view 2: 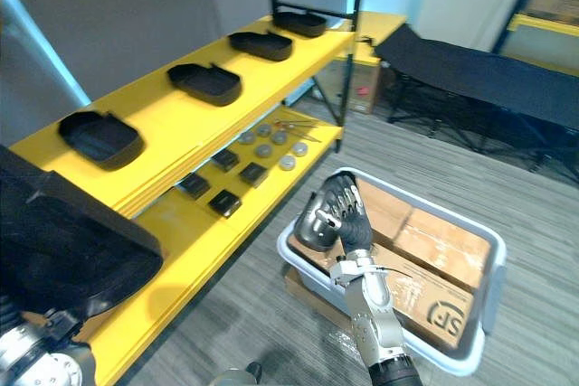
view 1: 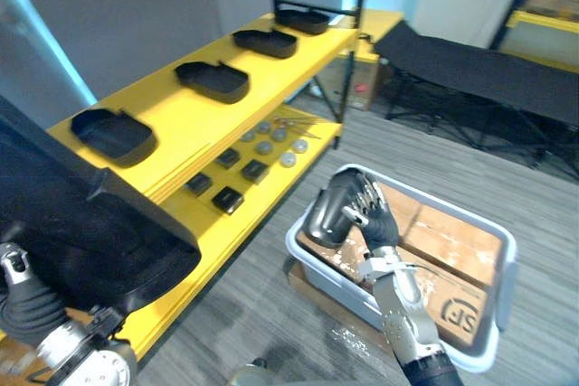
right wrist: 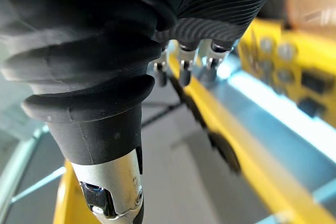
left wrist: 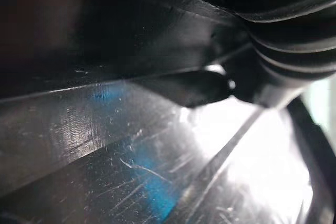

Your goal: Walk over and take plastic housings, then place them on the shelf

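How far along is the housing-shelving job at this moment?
Done: four black plastic housings sit spaced along the yellow shelf top board. In hand: a fifth black housing at the left hand, not set down. Left: placing it. The right hand hovers over the grey tub.

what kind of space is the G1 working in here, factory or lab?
Probably a lab or workshop staged as a parts station: a yellow shelf with black plastic housings in a row, a grey tote of cardboard boxes on the floor, and a black folding cot behind.
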